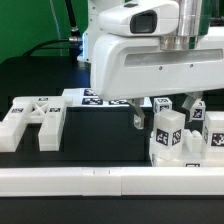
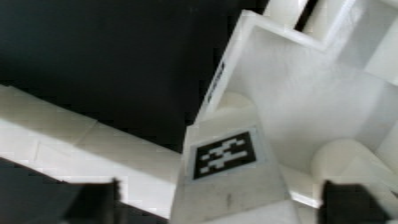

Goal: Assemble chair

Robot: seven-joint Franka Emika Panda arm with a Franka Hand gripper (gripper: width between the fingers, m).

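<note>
The chair lies in loose white tagged pieces. A two-pronged piece (image 1: pixel 30 118) rests at the exterior view's left. Several blocky pieces (image 1: pixel 175 135) stand bunched at the exterior view's right. My gripper (image 1: pixel 148 115) hangs low at the left edge of that bunch, under the big white robot body. In the wrist view an upright white bar with a square tag (image 2: pixel 226 155) stands between my gripper's (image 2: pixel 217 198) two dark fingers (image 2: pixel 89 200). A strip of paler surface shows between each finger and the bar. The jaws straddle it, open.
A long plain white rail (image 1: pixel 100 180) runs along the front of the black table. The marker board (image 1: pixel 90 97) lies flat behind the gripper. A green backdrop shows at the far back left.
</note>
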